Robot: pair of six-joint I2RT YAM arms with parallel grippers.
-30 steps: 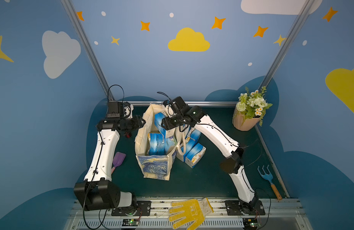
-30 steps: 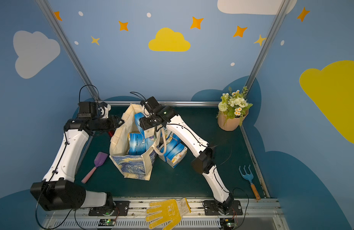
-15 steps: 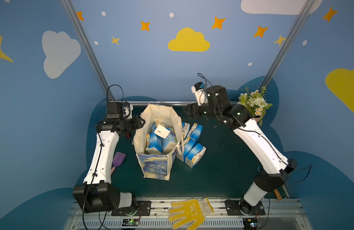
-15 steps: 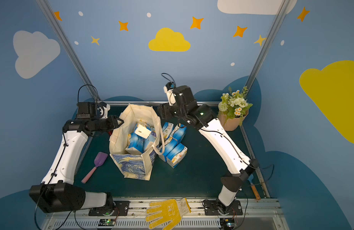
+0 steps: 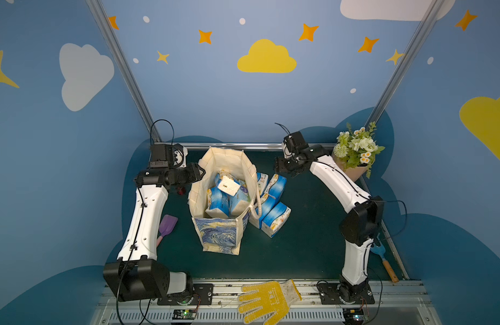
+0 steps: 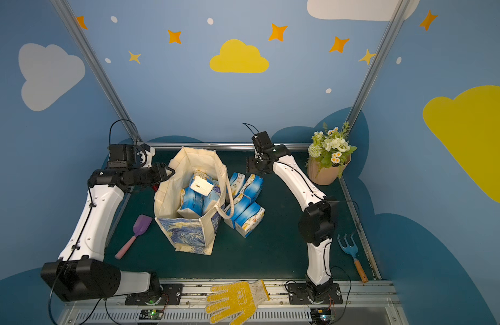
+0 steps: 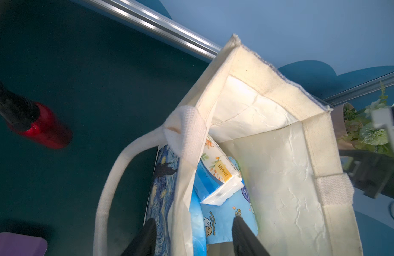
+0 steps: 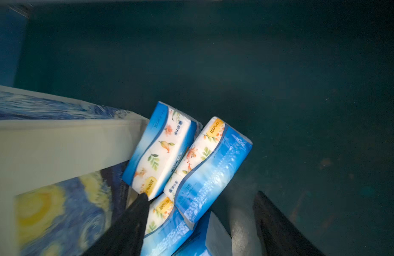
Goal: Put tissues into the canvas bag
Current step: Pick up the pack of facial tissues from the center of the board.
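The canvas bag (image 5: 218, 233) (image 6: 187, 233) stands open mid-table, cream inside, with a blue-yellow swirl print outside. Several tissues packs fill it; one (image 5: 228, 185) (image 6: 201, 185) lies tilted on top, and the left wrist view shows a floral pack (image 7: 218, 168) over a pale blue cartoon pack (image 7: 222, 217). More tissues (image 5: 274, 222) (image 6: 249, 219) (image 8: 213, 170) are piled on the table against the bag's right side. My left gripper (image 5: 199, 171) (image 7: 194, 221) is open, astride the bag's left wall (image 7: 182, 199). My right gripper (image 5: 279, 168) (image 8: 201, 195) is open and empty, above the outer packs.
A purple spatula (image 5: 167, 225) lies left of the bag and a red object (image 7: 40, 126) sits by its left rear. A flower pot (image 5: 355, 157) stands back right, a blue rake (image 6: 351, 253) lies at the right edge, and a yellow glove (image 5: 267, 299) lies on the front rail.
My right gripper came up out of the bag and swung back to the right, opening wider; a pack now lies on top inside. The left jaws have loosened on the bag wall.
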